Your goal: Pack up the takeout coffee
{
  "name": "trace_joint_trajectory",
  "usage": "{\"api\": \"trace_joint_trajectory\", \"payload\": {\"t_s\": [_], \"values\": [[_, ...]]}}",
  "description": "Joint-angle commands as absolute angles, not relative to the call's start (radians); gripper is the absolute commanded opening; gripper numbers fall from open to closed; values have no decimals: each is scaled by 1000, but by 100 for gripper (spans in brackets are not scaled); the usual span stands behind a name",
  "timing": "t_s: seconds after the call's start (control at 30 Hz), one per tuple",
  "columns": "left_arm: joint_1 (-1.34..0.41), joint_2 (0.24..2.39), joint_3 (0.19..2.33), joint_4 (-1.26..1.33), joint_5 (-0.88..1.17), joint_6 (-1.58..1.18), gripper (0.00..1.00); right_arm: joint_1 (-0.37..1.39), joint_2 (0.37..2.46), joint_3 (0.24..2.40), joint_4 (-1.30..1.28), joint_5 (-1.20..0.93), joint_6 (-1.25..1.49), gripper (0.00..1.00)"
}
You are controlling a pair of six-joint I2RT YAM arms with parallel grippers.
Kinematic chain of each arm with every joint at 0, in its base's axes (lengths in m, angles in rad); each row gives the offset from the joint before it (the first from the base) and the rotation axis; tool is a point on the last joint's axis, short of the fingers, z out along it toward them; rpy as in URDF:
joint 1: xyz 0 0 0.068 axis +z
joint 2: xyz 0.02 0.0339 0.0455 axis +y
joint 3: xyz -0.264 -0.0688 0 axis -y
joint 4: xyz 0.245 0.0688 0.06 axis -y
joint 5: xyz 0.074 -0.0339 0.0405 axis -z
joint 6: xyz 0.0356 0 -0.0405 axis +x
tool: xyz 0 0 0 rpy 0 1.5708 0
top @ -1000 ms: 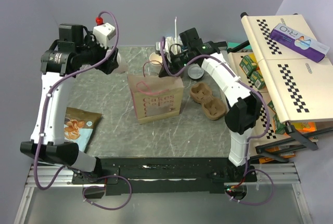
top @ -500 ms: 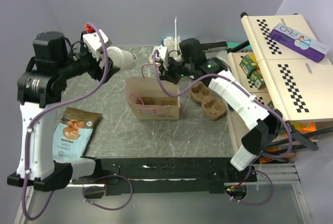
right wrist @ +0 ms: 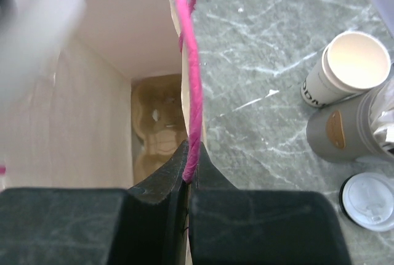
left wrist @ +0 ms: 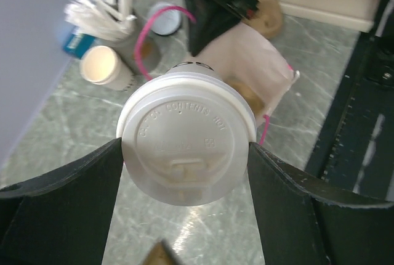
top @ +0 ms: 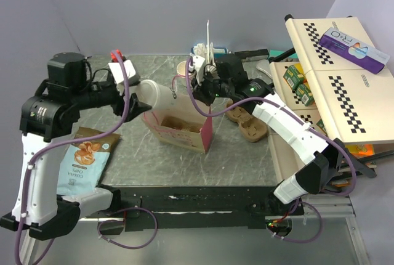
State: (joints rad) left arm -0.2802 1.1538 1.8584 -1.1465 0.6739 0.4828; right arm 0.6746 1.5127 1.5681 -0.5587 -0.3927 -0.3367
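Note:
The takeout coffee [left wrist: 184, 135] is an off-white paper cup with a white lid. It lies sideways in the air, and my left gripper [left wrist: 184, 146] is shut on its lid rim. In the top view the cup [top: 157, 94] hangs just left of the mouth of the brown paper bag [top: 184, 132]. My right gripper [right wrist: 189, 166] is shut on the bag's pink handle [right wrist: 191, 86] and holds the bag tilted with its mouth open. A brown cardboard tray [right wrist: 157, 129] lies inside the bag.
Behind the bag stand a second open paper cup [right wrist: 351, 68], a grey cup of straws [right wrist: 351, 129] and a loose white lid [right wrist: 369, 200]. A cardboard cup tray [top: 246, 120] lies right of the bag. A snack packet [top: 83, 160] lies front left. Checkered shelves [top: 332, 61] rise at the right.
My left arm carried the lidded cup rightward and higher, up to the bag's mouth. My right gripper pulled the handle, and the bag tipped over with its mouth open to the left.

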Motion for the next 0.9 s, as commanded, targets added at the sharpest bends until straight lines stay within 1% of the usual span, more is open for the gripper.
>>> {"api": "trace_joint_trajectory", "payload": {"t_s": [0.0, 0.2, 0.4, 0.5, 0.63, 0.7, 0.87], "values": [[-319, 1152, 1818, -1074, 704, 479, 1, 676, 1473, 1600, -476, -437, -345, 0], [-362, 1183, 1845, -1084, 675, 520, 1, 676, 1529, 1675, -443, -414, -397, 0], [-382, 1169, 1801, -1074, 658, 523, 1, 676, 1577, 1732, -439, -426, -443, 0], [-391, 1163, 1754, -1066, 649, 531, 1, 676, 1577, 1691, -425, -462, -466, 0], [-406, 1131, 1666, -1022, 605, 554, 1, 683, 1542, 1571, -345, -462, -476, 0], [-413, 1101, 1610, -986, 586, 572, 1, 692, 1536, 1552, -331, -454, -480, 0], [-426, 1063, 1546, -957, 554, 623, 1, 719, 1520, 1519, -334, -459, -492, 0]]}}
